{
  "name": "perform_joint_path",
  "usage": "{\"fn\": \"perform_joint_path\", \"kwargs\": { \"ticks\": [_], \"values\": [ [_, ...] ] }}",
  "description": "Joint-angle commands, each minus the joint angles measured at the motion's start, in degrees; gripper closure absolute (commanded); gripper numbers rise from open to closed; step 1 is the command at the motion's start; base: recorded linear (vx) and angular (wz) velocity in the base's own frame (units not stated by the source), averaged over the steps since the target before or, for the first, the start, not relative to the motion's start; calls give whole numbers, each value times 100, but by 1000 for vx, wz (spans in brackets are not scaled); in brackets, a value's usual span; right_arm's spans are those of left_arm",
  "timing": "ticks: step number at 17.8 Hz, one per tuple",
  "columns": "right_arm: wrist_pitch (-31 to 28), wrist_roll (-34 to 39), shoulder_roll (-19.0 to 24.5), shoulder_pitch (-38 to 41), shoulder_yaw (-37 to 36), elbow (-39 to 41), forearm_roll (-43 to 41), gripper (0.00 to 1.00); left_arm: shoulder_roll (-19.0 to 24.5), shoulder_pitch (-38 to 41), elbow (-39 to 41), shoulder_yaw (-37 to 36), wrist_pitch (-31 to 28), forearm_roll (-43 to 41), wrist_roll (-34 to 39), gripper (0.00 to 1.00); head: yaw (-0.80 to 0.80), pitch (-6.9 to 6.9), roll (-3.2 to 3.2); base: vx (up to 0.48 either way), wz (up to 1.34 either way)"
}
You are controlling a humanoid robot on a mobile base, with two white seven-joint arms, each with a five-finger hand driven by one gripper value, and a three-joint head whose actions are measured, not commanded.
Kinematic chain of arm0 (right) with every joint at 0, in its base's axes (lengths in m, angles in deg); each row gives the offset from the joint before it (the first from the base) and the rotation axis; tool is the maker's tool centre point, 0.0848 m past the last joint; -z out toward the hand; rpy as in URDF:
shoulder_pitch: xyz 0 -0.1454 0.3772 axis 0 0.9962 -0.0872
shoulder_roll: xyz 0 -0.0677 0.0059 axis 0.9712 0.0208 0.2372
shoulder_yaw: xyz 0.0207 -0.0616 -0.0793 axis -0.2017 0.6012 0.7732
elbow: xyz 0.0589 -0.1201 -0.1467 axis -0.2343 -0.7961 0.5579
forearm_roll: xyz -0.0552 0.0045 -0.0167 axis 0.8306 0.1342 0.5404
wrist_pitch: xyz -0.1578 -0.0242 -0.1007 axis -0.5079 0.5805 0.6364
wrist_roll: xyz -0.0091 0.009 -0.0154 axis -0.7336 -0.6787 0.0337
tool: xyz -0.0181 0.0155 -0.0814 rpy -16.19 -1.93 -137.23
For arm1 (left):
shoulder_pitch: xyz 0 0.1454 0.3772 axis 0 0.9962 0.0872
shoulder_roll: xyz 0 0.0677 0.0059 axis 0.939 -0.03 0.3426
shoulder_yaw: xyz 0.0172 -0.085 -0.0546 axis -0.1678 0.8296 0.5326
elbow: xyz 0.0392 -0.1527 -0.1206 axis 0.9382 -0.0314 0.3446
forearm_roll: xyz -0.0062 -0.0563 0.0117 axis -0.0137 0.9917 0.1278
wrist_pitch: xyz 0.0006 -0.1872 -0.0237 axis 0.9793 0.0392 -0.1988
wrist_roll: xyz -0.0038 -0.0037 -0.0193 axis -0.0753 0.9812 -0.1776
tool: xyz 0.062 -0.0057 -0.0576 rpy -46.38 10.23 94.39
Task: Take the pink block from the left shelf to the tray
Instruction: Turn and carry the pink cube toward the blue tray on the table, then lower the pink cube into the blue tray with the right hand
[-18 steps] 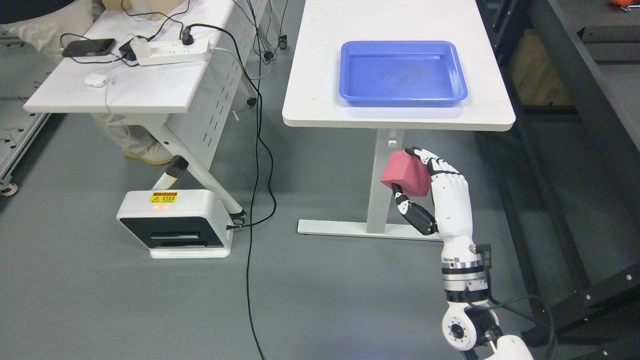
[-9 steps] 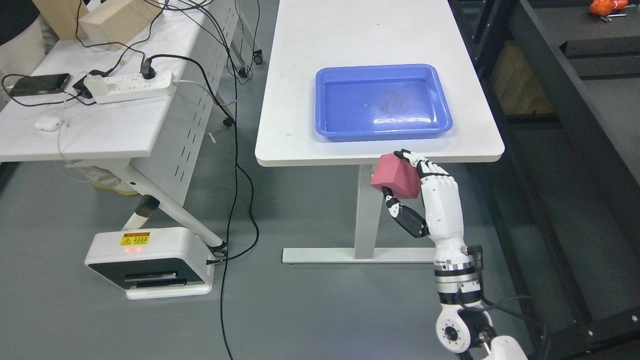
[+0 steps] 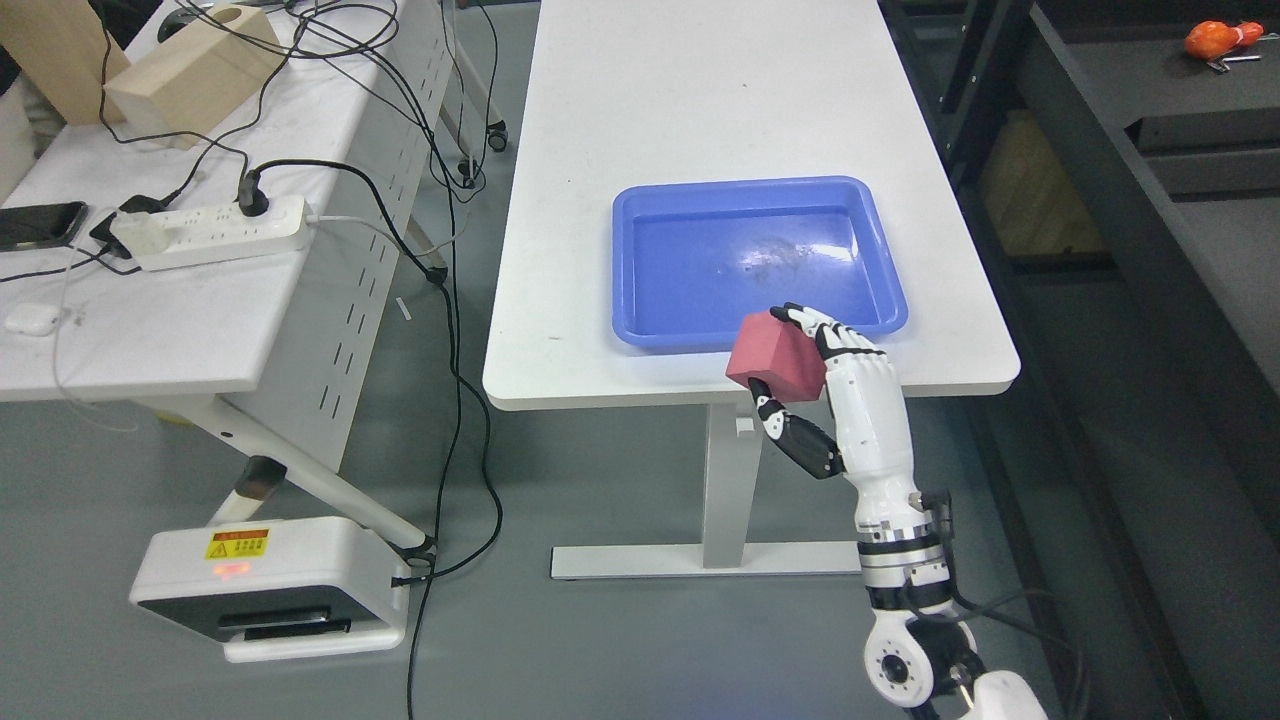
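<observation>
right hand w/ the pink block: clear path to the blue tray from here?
Probably yes. The right hand grips the pink block at the table's near edge, overlapping the blue tray's near rim. The tray holds nothing, and nothing stands between. Height above the rim can't be judged.

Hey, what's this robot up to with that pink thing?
The right robot hand is gripping a pink block between its fingers and thumb. It holds the block in the air at the near edge of the white table, just in front of the blue tray. The tray has nothing in it yet, so the block isn't delivered. No other arm shows.
</observation>
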Motion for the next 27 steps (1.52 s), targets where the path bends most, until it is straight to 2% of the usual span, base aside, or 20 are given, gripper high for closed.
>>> {"fn": "perform_joint_path", "kwargs": {
  "ticks": [1, 7, 9, 14, 17, 20, 24, 27],
  "values": [
    [-6, 17, -99, -23, 107, -2, 47, 93, 100, -167, 100, 0, 2, 0, 5, 0, 0, 0, 0, 209, -61],
    [-14, 78, -99, -58, 194, -10, 143, 93, 100, -167, 100, 0, 2, 0, 5, 0, 0, 0, 0, 225, -49],
    [-49, 245, -99, -49, 369, -10, 450, 92, 100, -167, 100, 0, 2, 0, 5, 0, 0, 0, 0, 211, 0],
    [-76, 447, -99, -49, 502, -28, 548, 86, 100, -167, 100, 0, 2, 0, 5, 0, 0, 0, 0, 209, 3],
    [-207, 632, -99, -49, 502, -28, 531, 73, 100, -176, 100, 0, 2, 0, 5, 0, 0, 0, 0, 177, 19],
    [-409, 1070, -99, -49, 494, -28, 452, 50, 100, -167, 100, 0, 2, 0, 5, 0, 0, 0, 0, 149, 16],
    [-454, 1274, -99, -40, 476, -37, 4, 37, 100, -167, 100, 0, 2, 0, 5, 0, 0, 0, 0, 115, 29],
    [-454, 1397, -99, -31, 441, -46, -32, 34, 100, -167, 100, 0, 2, 0, 5, 0, 0, 0, 0, 83, 21]
  ]
}}
